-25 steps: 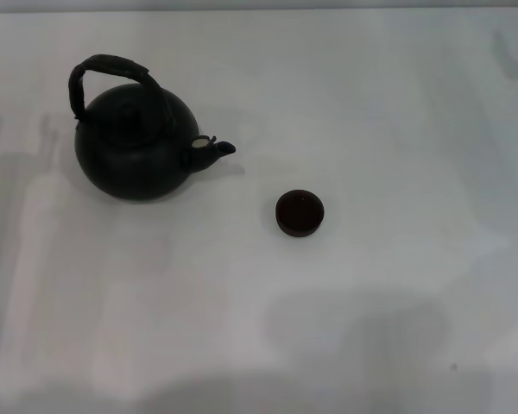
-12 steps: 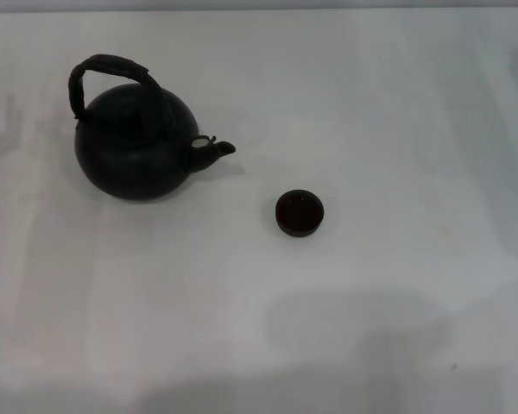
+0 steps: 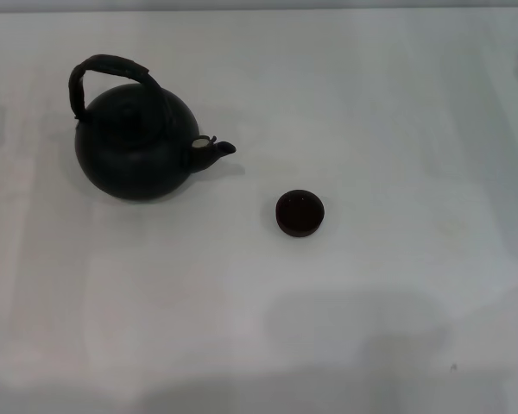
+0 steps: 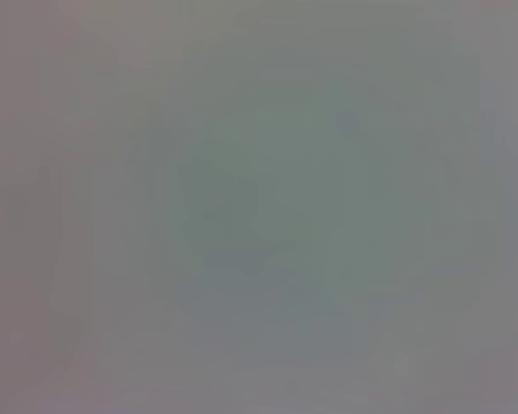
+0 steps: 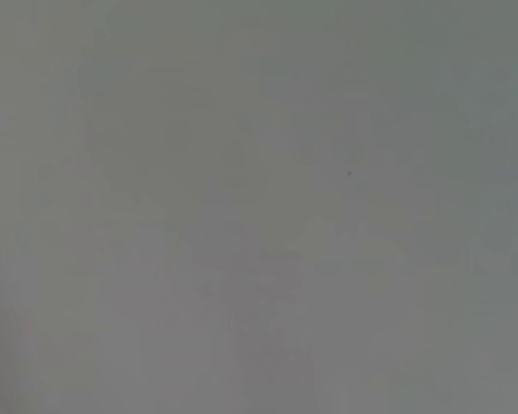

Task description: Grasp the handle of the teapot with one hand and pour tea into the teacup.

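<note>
Teapot (image 3: 136, 151) upright on white table (image 3: 388, 103), handle (image 3: 112, 71) arched above lid, spout toward teacup (image 3: 300, 213) nearby, apart. Neither hand visible; grip state unknowable.

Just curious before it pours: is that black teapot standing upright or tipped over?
Upright. The teapot sits flat on the table, handle arched above, spout aimed toward the teacup.

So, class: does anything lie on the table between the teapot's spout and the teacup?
Nothing visible does. The teapot points its spout toward the teacup, with only bare white table between them. Neither gripper is in view.
</note>
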Action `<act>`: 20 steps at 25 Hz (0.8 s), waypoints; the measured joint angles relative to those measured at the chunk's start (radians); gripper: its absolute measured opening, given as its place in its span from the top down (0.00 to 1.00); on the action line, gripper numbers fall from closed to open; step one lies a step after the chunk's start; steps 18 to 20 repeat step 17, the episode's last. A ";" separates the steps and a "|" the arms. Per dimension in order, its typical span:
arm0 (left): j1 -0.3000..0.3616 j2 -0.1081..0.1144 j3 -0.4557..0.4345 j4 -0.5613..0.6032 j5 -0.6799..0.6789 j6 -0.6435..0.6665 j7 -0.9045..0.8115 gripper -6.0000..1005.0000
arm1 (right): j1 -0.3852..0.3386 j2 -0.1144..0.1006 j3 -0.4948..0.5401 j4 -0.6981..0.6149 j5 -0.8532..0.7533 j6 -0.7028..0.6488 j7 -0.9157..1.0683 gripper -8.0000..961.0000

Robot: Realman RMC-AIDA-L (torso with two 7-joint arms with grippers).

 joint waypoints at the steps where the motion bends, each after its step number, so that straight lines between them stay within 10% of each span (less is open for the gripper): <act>1: 0.000 0.000 0.000 0.000 0.000 -0.001 0.000 0.32 | 0.001 0.000 0.000 0.000 0.000 -0.001 0.000 0.12; 20: -0.016 0.000 -0.001 0.000 -0.011 -0.006 0.000 0.32 | 0.007 -0.002 0.028 0.001 0.000 -0.005 0.000 0.12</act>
